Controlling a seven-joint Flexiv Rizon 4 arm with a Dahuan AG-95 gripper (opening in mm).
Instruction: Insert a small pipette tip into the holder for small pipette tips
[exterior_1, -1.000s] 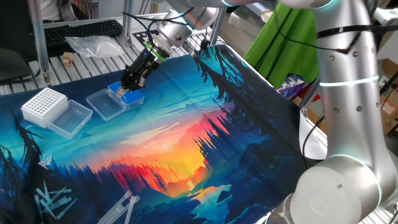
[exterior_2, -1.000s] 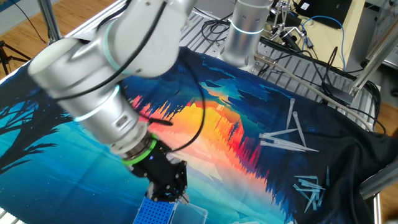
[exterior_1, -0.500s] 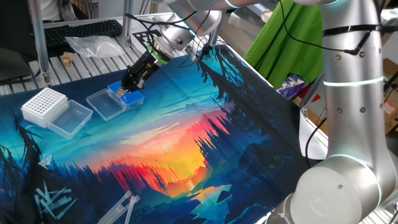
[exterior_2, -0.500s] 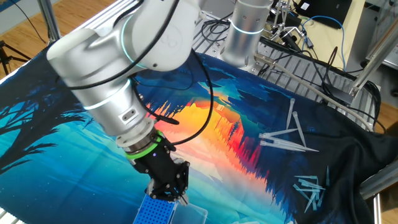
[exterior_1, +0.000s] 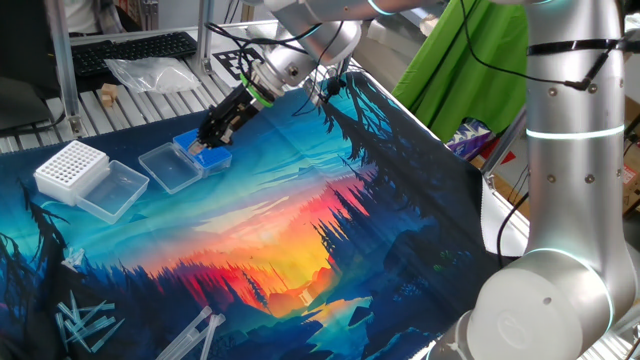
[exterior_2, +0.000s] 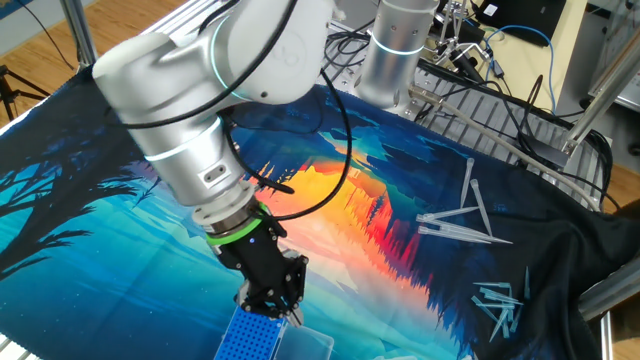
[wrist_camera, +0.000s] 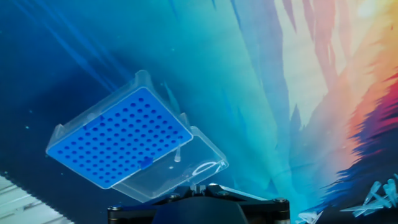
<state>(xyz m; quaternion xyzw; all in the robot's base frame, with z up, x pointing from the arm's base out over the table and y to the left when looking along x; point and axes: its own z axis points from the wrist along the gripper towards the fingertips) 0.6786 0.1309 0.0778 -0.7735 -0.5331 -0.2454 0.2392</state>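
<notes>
The holder for small pipette tips (wrist_camera: 118, 137) is a small blue rack with a fine grid of holes, and its clear lid (wrist_camera: 186, 169) lies open beside it. My gripper (wrist_camera: 200, 185) hovers just above the lid's edge, its jaws pressed together. A small pipette tip (wrist_camera: 177, 154) pokes out from them, and only its pale end shows, over the holder's near edge. In one fixed view the gripper (exterior_1: 207, 140) hangs over the holder (exterior_1: 210, 157). In the other fixed view the gripper (exterior_2: 272, 303) is right above the holder (exterior_2: 250, 340).
A larger white rack (exterior_1: 70, 167) with its clear lid (exterior_1: 113, 190) stands left of the blue holder. Loose pipette tips (exterior_1: 85, 322) lie near the mat's front left corner, and several more tips (exterior_2: 462, 222) show in the other fixed view. A keyboard (exterior_1: 130, 48) lies behind the mat.
The arm's upper links have swung a little while the gripper stays shut over the blue holder, shifting only slightly.
</notes>
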